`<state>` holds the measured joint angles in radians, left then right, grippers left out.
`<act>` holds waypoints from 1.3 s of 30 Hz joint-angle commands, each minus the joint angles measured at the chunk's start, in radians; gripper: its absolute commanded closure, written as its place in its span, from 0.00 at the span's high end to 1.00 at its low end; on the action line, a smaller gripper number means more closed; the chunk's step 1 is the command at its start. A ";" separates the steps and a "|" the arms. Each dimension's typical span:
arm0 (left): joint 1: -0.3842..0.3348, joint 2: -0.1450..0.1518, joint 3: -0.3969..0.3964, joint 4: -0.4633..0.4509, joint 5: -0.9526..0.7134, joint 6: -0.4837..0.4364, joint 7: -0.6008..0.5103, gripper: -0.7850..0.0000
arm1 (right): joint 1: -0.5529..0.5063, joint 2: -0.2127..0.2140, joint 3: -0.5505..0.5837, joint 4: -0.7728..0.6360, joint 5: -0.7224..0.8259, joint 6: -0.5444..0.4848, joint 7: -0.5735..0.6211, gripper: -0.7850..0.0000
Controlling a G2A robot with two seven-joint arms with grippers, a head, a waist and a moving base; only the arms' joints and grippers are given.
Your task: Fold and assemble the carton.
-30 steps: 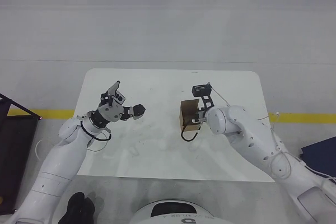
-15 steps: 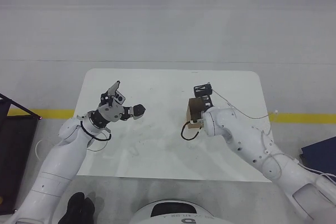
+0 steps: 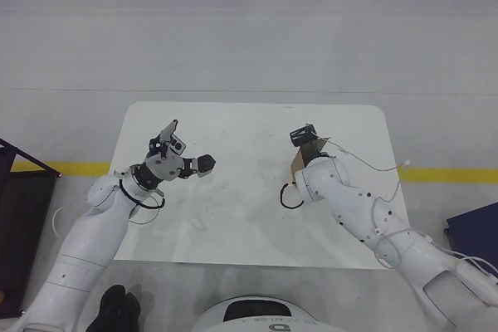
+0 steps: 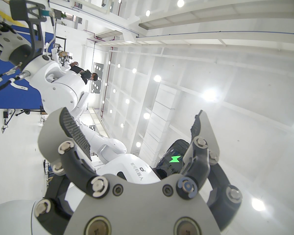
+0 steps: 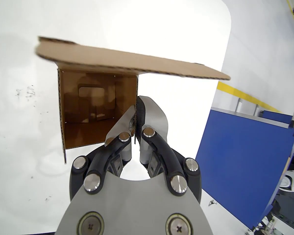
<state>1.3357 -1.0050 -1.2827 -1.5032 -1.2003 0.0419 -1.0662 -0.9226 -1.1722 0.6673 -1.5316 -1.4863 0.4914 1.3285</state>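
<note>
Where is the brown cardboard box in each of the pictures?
Top view: the carton peeks out by the right arm, over the table's right half.
Left wrist view: aimed at the ceiling; the right arm holding it is far off.
Right wrist view: the carton, open side facing the camera, wall pinched by the right gripper.
Shared landmark: the right arm.

Brown corrugated carton [image 5: 88, 133], box body squared up, open mouth facing wrist camera, inside in shadow. Long flap [image 5: 137, 62] unfolded, sticking out flat past both side walls. Far end looks closed by folded flaps with rounded cutout. One side wall pinched between closed fingers of right end effector [image 5: 136, 113]. Top view: carton over right half of tabletop [image 3: 232, 166], mostly hidden under arm.
</note>
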 commanded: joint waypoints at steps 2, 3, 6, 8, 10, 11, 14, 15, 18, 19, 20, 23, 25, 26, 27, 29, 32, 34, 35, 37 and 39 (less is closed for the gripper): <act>0.000 0.000 0.000 0.000 0.000 0.000 0.000 1.00 | -0.023 -0.025 0.020 0.002 -0.069 -0.024 0.024 0.00; 0.000 0.000 0.000 0.000 0.000 0.000 0.000 1.00 | -0.030 -0.033 0.029 0.001 -0.084 -0.030 0.030 0.00; 0.000 0.000 0.000 0.000 0.000 0.000 0.000 1.00 | -0.053 -0.057 0.066 -0.012 -0.113 -0.037 0.037 0.00; 0.000 0.000 0.000 0.000 0.000 0.000 0.000 1.00 | -0.071 -0.070 0.103 -0.033 -0.102 -0.039 0.040 0.10; 0.000 0.000 0.000 0.000 0.000 0.000 0.000 1.00 | -0.093 -0.081 0.153 -0.065 -0.048 -0.038 0.039 0.34; 0.000 0.000 0.000 0.000 0.000 0.000 0.000 1.00 | -0.107 -0.085 0.183 -0.086 -0.009 -0.035 0.036 0.39; 0.000 0.000 0.000 0.000 0.000 0.000 0.000 1.00 | -0.147 -0.090 0.284 -0.154 0.119 -0.026 0.027 0.54; 0.000 0.000 0.000 0.000 0.000 0.000 0.000 1.00 | -0.162 -0.090 0.324 -0.177 0.170 -0.019 0.019 0.55; 0.000 0.000 0.000 0.000 0.000 0.000 0.000 1.00 | -0.204 -0.085 0.436 -0.229 0.312 -0.016 0.003 0.60; 0.000 0.000 0.000 0.000 0.000 0.000 0.000 1.00 | -0.217 -0.083 0.475 -0.235 0.361 -0.024 -0.009 0.57; 0.000 0.000 0.000 0.000 0.000 0.000 0.000 1.00 | -0.230 -0.080 0.515 -0.231 0.414 -0.035 -0.023 0.55; 0.000 0.000 0.000 0.000 0.000 0.000 0.000 1.00 | -0.260 -0.073 0.603 -0.202 0.509 -0.079 -0.056 0.45; 0.000 0.000 0.000 0.000 0.000 0.000 0.000 1.00 | -0.272 -0.070 0.637 -0.179 0.548 -0.101 -0.068 0.44; 0.000 0.000 0.000 0.000 0.000 0.000 0.000 1.00 | -0.277 -0.068 0.651 -0.156 0.559 -0.103 -0.076 0.44; 0.000 0.000 0.000 0.000 0.000 0.000 0.000 1.00 | -0.278 -0.067 0.657 -0.139 0.565 -0.106 -0.082 0.43; 0.000 0.000 0.000 0.000 0.000 0.000 0.000 1.00 | -0.279 -0.067 0.662 -0.110 0.589 -0.119 -0.086 0.42; 0.000 0.000 0.000 0.000 0.000 0.000 0.000 1.00 | -0.281 -0.067 0.659 -0.096 0.617 -0.142 -0.090 0.42; 0.000 0.000 0.000 0.000 0.000 0.000 0.000 1.00 | -0.284 -0.066 0.659 -0.097 0.629 -0.149 -0.094 0.42; 0.000 0.000 0.000 0.000 0.000 0.000 0.000 1.00 | -0.285 -0.066 0.660 -0.099 0.634 -0.151 -0.095 0.41; 0.000 0.000 0.000 0.000 0.000 0.000 0.000 1.00 | -0.286 -0.065 0.663 -0.105 0.638 -0.151 -0.101 0.41; 0.000 0.000 0.000 0.000 0.000 0.000 0.000 1.00 | -0.289 -0.064 0.671 -0.111 0.651 -0.149 -0.108 0.42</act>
<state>1.3357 -1.0050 -1.2827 -1.5032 -1.2003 0.0419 -1.0662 -1.2098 -1.2366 1.3337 -1.6391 -0.8434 0.3417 1.2243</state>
